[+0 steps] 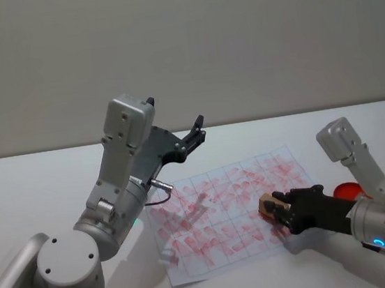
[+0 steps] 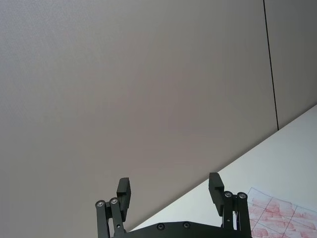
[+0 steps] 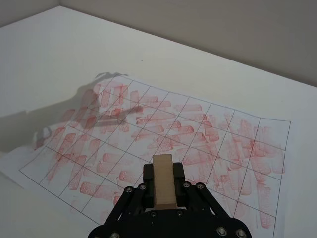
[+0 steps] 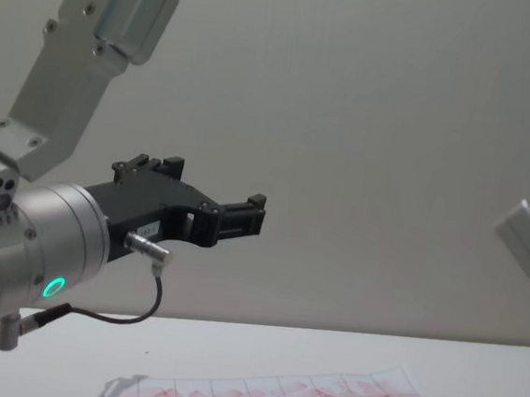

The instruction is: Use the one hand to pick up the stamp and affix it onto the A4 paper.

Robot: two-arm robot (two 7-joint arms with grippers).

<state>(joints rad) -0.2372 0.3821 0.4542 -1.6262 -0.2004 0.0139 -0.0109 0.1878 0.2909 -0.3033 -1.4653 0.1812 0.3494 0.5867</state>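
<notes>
Toward the table's right edge, two black fingers (image 3: pixel 148 173) are clenched on the flanks of the stamp (image 1: pixel 266 205), a pale wooden block (image 3: pixel 163 182) that stands out past their tips. The right gripper (image 1: pixel 273 208) holding it lies low and nearly level, reaching in from the right side, with the block over the right part of the A4 paper (image 1: pixel 219 219). From where I stand I cannot tell whether the stamp's face touches the sheet or hangs just clear of it. Behind the gripper the light-grey right arm (image 1: pixel 364 165) bends back toward the table's near right corner, and a red round object (image 1: pixel 348 189) peeks out just behind its wrist.

The paper (image 3: pixel 208 124) lies flat on the white table (image 1: pixel 43 183), somewhat skewed to its edges, and its ruled cells are crowded with smeared red-pink marks.

Well apart, above the sheet's far left corner, the left gripper (image 1: pixel 196 131) hangs raised in the air. Its fingers (image 2: pixel 214 185) are spread wide and grasp nothing, aimed at the plain wall (image 2: pixel 148 89) beyond the table's far edge. The left arm (image 4: pixel 46 234) shows a green ring light.
</notes>
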